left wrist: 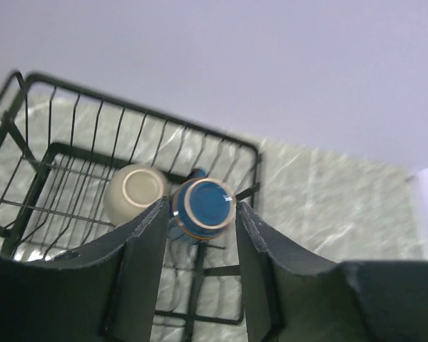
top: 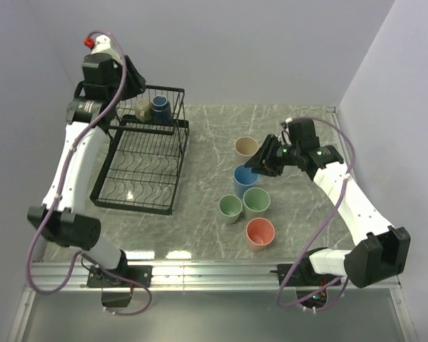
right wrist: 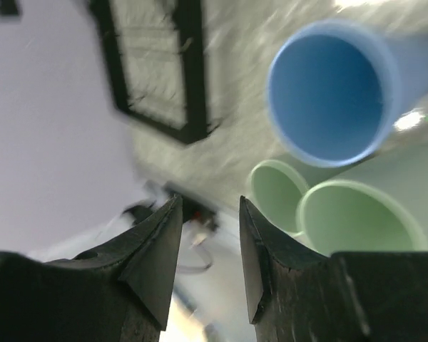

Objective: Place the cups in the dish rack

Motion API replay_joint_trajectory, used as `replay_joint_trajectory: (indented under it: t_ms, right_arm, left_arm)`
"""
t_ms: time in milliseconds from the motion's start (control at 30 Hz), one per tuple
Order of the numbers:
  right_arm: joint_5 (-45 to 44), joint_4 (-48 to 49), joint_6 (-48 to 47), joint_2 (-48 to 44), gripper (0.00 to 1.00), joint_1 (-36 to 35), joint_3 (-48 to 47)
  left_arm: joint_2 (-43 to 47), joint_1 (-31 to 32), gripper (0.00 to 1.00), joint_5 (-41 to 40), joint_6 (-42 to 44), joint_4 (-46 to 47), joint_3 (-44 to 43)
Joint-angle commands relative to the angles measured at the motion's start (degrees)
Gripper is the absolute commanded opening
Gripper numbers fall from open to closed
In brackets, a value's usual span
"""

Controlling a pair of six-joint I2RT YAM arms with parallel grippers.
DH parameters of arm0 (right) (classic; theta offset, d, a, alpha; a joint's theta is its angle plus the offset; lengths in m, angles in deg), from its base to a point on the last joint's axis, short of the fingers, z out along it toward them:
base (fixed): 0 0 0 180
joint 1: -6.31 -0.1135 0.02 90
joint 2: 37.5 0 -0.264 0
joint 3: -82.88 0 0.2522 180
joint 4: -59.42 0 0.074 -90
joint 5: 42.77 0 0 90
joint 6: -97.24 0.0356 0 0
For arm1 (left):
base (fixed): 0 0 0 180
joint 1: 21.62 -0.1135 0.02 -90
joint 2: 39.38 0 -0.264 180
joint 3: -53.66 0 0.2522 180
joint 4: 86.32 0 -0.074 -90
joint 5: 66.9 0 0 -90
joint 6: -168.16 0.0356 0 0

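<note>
Two cups are already loaded. The small dark-blue plastic cup (left wrist: 204,206) sits mouth up in the raised basket tier (top: 167,87) of the black metal wire dish rack (top: 139,171), just beside the small beige plastic mug (left wrist: 135,192). The left tool (left wrist: 201,214) has let go of it, fingers apart and clear of its rim. The step in hand looks like the withdrawal after the release. Next the arm only needs to keep away, clear of the basket wires. That arm is stretched far forward and raised over the rack's far end.

The right tool (top: 259,165), on an arm bent at the elbow, hangs with fingers apart and nothing between them. It is just beside the tall light-blue plastic tumbler (top: 245,179). Nearby on the grey marbled tabletop (top: 200,135) stand a beige tumbler (top: 246,147), two pale-green tumblers (top: 230,208) and a salmon tumbler (top: 260,233), all upright. This tool must line up on a rim before closing
</note>
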Motion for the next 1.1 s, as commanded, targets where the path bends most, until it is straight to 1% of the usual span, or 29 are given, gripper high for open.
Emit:
replay_joint_trajectory:
  t_ms: [0,33,100,200,333,400,467,500,600,633,767,867,1067]
  right_arm:
    - [-15.4,-10.4,-8.6,2.6,0.45,-0.8,-10.1]
    - [-18.3,-14.9,-9.7,4.4,0.45,-0.8,-11.7]
    - [-25.0,-17.7,-12.5,6.7,0.45,-0.8,-14.9]
    - [-27.2,-19.3,-14.4,8.9,0.44,-0.8,-16.0]
    - [-29.5,-19.3,-16.0,10.1,0.44,-2.7,-16.6]
    - [-28.5,-19.4,-17.6,10.5,0.44,-5.3,-18.0]
    - [-24.7,-18.6,-19.0,10.5,0.44,-8.0,-18.8]
    - [-23.5,-18.1,-19.3,10.4,0.44,-10.9,-18.7]
    - [-24.2,-16.4,-20.0,10.0,0.44,-16.3,-18.3]
    - [-24.6,-15.4,-19.9,9.9,0.44,-19.1,-18.0]
    - [-24.6,-13.5,-18.3,10.4,0.44,-21.4,-14.2]
    - [-25.3,-12.9,-19.2,11.2,0.44,-22.4,-12.6]
    - [-31.6,-16.4,-23.7,15.8,0.44,-24.1,-14.6]
  left_arm:
    - [4.1,0.1,0.48,-0.8,-4.0,3.3,2.0]
    - [4.6,0.2,0.48,-0.4,-4.7,3.4,2.8]
    - [6.6,0.4,0.48,0.4,-6.0,3.5,5.6]
    - [9.5,0.6,0.48,0.4,-6.7,3.0,9.1]
    - [12.6,0.6,0.48,0.0,-6.4,-0.2,9.7]
    - [13.9,0.8,0.49,0.2,-6.6,-1.5,10.6]
    - [16.2,1.3,0.49,-0.1,-6.8,-2.1,12.5]
    - [17.0,1.4,0.49,-0.3,-6.9,-2.3,13.2]
    - [19.7,1.5,0.49,-1.5,-7.1,-3.1,16.0]
    - [20.6,1.5,0.49,-1.8,-7.1,-3.7,16.5]
    - [21.7,1.5,0.48,-2.1,-6.9,-6.3,16.4]
    - [22.9,1.5,0.48,-2.2,-7.1,-6.7,17.0]
    - [24.9,1.5,0.48,-2.2,-7.8,-8.1,18.2]
